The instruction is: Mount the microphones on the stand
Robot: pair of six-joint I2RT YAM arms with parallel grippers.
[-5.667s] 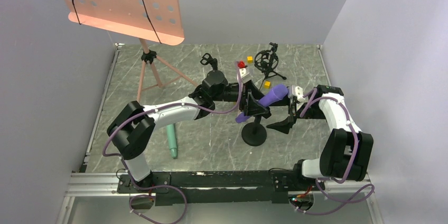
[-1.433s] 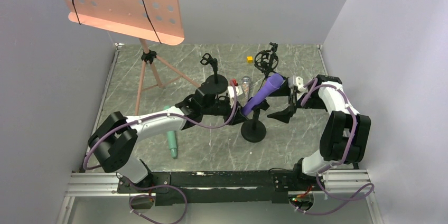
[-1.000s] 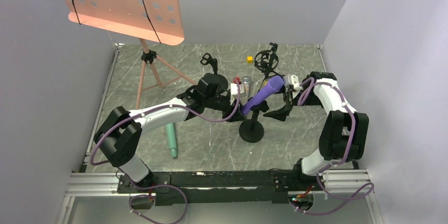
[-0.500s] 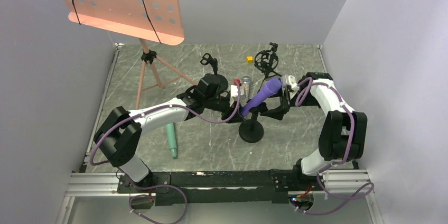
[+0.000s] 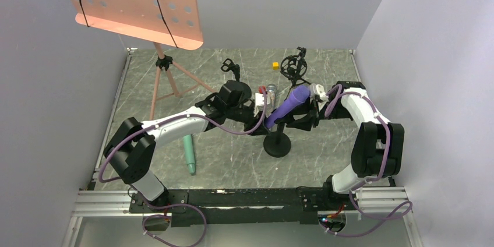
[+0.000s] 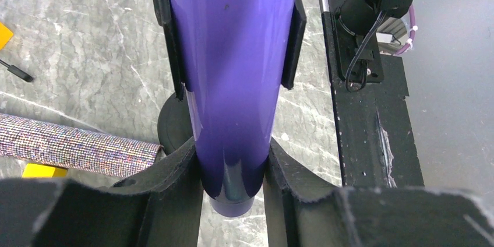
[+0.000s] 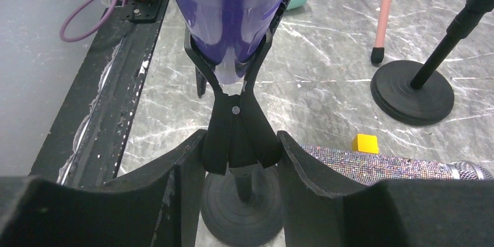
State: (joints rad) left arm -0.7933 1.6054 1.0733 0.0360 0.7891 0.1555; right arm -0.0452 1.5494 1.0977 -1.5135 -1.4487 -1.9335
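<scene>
— Done so far?
— On stand, purple microphone seated in clip, tail clamped by left gripper; right gripper straddling clip, grip unclear.
— Left?
— Green microphone at nine o'clock, silver microphone at twelve, lying loose.

The left gripper and right gripper are closing off both sides of the stand and its purple microphone, the silver microphone and yellow cube are blocking the space behind its base, and the near table is lying open.

Pale lavender walls enclose a grey marbled tabletop.
</scene>
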